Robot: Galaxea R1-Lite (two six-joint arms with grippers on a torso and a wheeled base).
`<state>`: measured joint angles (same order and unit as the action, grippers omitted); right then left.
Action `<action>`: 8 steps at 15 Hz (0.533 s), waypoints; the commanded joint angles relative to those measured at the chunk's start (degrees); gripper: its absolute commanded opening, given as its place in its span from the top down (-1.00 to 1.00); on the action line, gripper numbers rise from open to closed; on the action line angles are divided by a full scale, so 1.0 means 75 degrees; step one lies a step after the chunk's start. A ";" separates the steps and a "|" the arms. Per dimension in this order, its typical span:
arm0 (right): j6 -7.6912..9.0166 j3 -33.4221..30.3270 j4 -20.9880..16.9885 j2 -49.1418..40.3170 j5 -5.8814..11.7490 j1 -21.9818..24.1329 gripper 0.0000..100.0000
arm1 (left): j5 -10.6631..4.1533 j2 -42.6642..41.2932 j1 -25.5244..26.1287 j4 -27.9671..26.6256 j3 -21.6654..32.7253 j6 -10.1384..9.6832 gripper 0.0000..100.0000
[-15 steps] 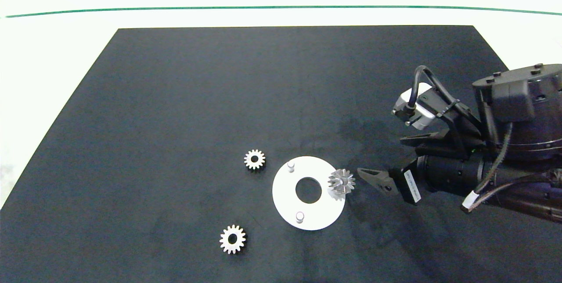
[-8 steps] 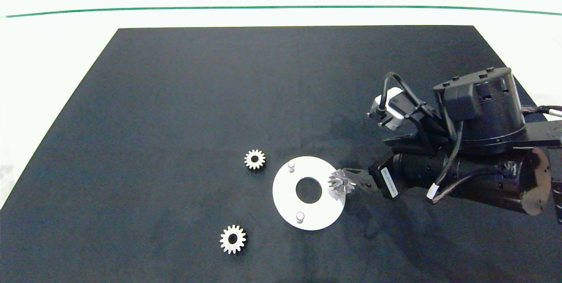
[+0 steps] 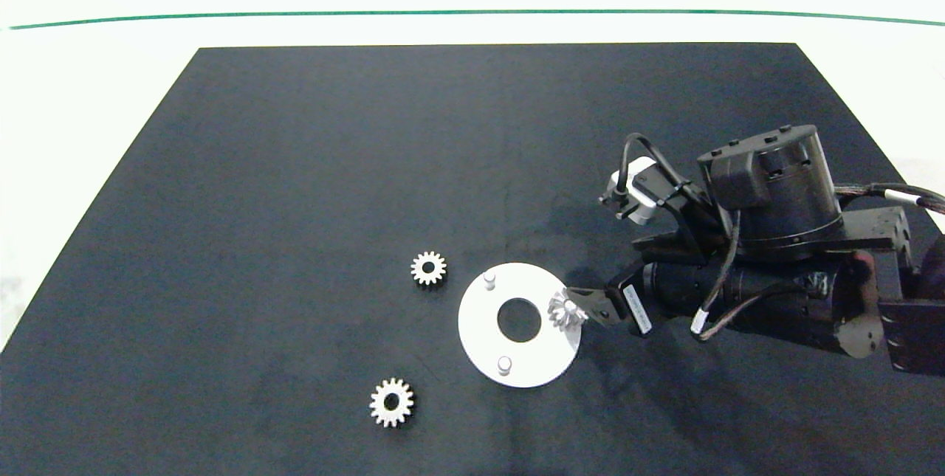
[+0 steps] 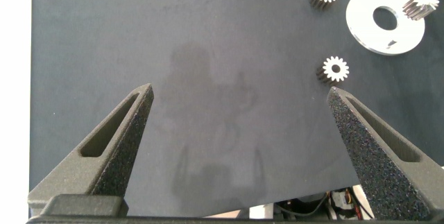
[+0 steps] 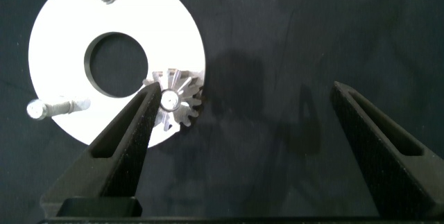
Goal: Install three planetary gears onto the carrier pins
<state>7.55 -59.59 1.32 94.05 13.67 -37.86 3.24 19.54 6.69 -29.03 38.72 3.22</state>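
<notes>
- While the right gripper (image 3: 583,306) is reached in from the right side over the black mat (image 3: 295,188), its fingers are spread wide apart, nothing being held between them; one fingertip (image 5: 149,96) is seen against the mounted gear.
- One planetary gear (image 3: 566,312) is seated on a carrier pin at the right rim of the white disc (image 3: 480,328), just beside that fingertip; in the right wrist view the gear (image 5: 175,102) appears somewhat tilted, its pin top showing through the bore.
- Two carrier pins are left bare: one (image 3: 489,280) at the far-left part of the disc, the other (image 3: 504,365) at its near edge.
- A second gear (image 3: 428,268) is laid flat on the mat just beside the disc's far-left rim, not touching it.
- A third gear (image 3: 391,402) is laid flat nearer the camera, to the left of the disc and apart from it.
- The left gripper (image 4: 239,99) is held well away over bare mat, its fingers wide apart and empty; the arm is not seen from overhead.
</notes>
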 commanded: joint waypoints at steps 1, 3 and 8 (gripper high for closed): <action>0.0013 0.0023 -0.0011 -0.0118 0.0018 -0.0026 -1.00 | 0.0001 0.0008 -0.0002 -0.0021 0.0006 0.0004 -1.00; -0.0010 0.0363 -0.0094 -0.1161 0.0088 -0.0190 -1.00 | 0.0001 -0.0051 0.0033 -0.0021 -0.0053 0.0004 -1.00; -0.0104 0.1300 -0.1054 -0.4290 0.0252 0.0783 -1.00 | 0.0036 -0.0074 0.0701 0.0683 -0.1412 0.0145 -1.00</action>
<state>6.85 -53.52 -2.84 75.46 15.15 -35.88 3.44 19.21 9.95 -25.51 31.72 3.85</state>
